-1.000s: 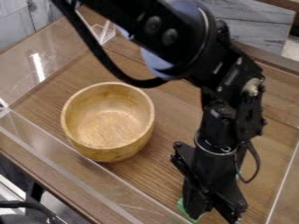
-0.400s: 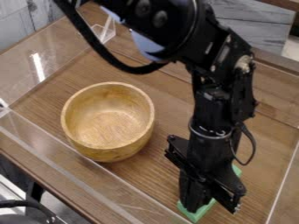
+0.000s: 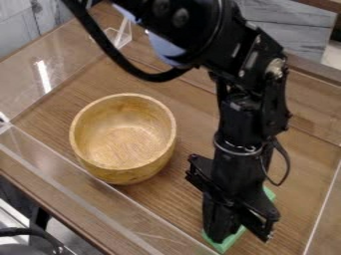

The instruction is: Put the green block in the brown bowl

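The brown bowl (image 3: 124,136) stands empty on the wooden table, left of centre. My black gripper (image 3: 229,231) points straight down at the front right, well apart from the bowl. Its jaws are shut on nothing, above the green block (image 3: 221,239), of which only a small light-green piece shows under the fingers, plus a sliver (image 3: 270,191) behind the wrist. The gripper hides the remainder of the block, which rests on the table.
A clear plastic wall (image 3: 54,70) runs around the table's left and front sides. The table's front edge (image 3: 94,214) lies close below the bowl and the gripper. The black arm (image 3: 200,45) arches over the back right.
The gripper has shifted slightly left and up from the front edge with nothing in its jaws; more green now shows beneath it. The bowl has not moved.
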Robot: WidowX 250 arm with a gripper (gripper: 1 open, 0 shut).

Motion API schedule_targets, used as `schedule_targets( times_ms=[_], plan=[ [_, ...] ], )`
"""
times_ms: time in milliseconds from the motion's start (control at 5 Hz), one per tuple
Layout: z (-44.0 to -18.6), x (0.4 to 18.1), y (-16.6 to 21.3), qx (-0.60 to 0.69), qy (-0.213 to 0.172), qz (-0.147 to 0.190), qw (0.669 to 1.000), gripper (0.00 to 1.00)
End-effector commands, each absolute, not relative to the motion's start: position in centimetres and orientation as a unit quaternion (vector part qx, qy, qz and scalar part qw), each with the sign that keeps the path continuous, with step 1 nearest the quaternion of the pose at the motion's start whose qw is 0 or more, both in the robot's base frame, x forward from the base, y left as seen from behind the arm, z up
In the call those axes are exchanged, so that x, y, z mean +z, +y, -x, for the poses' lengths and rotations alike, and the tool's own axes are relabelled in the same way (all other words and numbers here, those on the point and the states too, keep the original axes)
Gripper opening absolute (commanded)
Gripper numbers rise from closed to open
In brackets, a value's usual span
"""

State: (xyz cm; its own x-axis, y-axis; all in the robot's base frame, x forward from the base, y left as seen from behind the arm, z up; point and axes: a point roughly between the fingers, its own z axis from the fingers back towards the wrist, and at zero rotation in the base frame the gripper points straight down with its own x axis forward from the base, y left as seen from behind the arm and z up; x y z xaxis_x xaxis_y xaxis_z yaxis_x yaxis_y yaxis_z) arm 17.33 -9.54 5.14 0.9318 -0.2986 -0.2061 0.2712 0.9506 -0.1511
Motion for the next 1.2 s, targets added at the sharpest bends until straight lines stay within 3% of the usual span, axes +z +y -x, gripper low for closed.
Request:
schedule_targets(
  times_ms=[0,400,600,1000],
  plan=[
    [-18.8,6.9,-9.8,-0.143,0.079,0.075,0.984,0.0],
    [-19.6,7.2,-9.6,-0.145,0.077,0.08,0.983,0.0],
    [-20.0,7.2,-9.6,-0.148,0.075,0.081,0.983,1.0],
    [-20.6,6.5,-9.5,-0.159,0.068,0.08,0.982,1.0]
  ],
)
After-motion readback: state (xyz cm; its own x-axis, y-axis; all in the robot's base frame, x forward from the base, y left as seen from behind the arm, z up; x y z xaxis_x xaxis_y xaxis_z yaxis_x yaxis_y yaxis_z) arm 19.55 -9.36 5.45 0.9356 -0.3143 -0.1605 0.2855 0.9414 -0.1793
